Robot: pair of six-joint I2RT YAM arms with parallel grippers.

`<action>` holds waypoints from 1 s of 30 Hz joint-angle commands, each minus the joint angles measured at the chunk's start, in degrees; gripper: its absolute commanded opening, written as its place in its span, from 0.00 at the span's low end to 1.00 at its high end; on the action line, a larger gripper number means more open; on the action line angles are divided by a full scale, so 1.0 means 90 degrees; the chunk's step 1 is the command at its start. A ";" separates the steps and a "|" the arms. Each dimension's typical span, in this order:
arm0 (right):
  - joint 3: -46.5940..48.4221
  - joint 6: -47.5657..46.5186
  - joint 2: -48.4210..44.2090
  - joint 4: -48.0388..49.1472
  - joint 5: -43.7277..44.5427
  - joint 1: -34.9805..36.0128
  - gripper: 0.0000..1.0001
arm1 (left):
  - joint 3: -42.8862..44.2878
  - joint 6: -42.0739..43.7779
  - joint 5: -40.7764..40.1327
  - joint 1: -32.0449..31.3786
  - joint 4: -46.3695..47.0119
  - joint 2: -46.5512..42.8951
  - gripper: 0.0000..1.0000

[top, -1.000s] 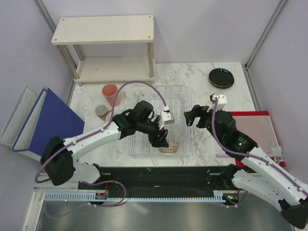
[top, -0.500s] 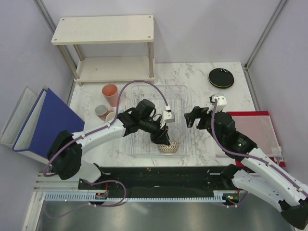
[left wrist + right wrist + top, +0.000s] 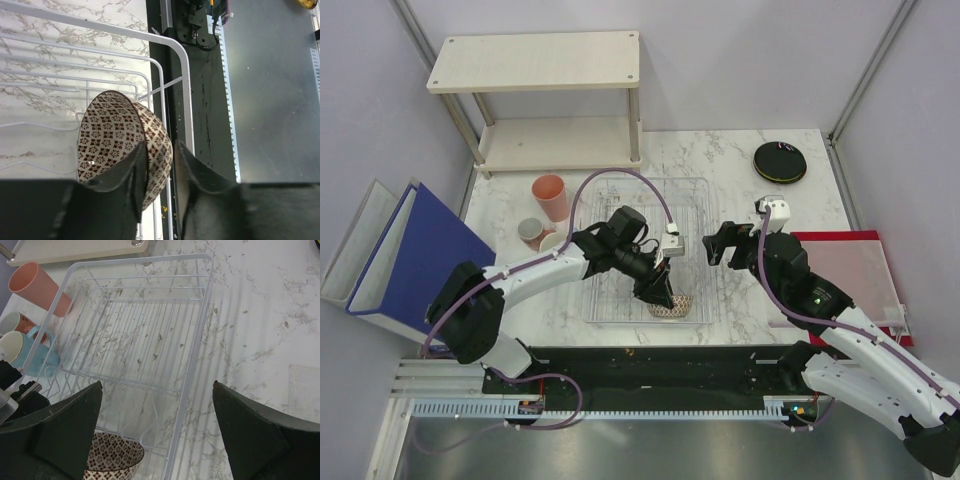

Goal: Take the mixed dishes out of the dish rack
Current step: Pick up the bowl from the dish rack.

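The round net-patterned bowl (image 3: 112, 142) stands tipped on its edge in the near right corner of the dish rack (image 3: 150, 340). Its mouth is turned toward the rack's middle and its foot toward the rack's near rim, so its axis lies nearly flat along the rack's length. It is smooth beige with a dark brown lattice inside and out, set against the rack's thin pale wire bars. The left gripper (image 3: 159, 162) is narrowed onto the bowl's wall, one finger inside and one outside, while the right gripper (image 3: 157, 385) hangs spread wide and empty over the rack's right rim.
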 commanded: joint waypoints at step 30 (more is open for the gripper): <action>-0.0168 0.0019 -0.0122 0.0185 0.0137 0.0018 0.98 | 0.1744 0.0041 0.0930 0.0167 -0.1078 0.0770 0.02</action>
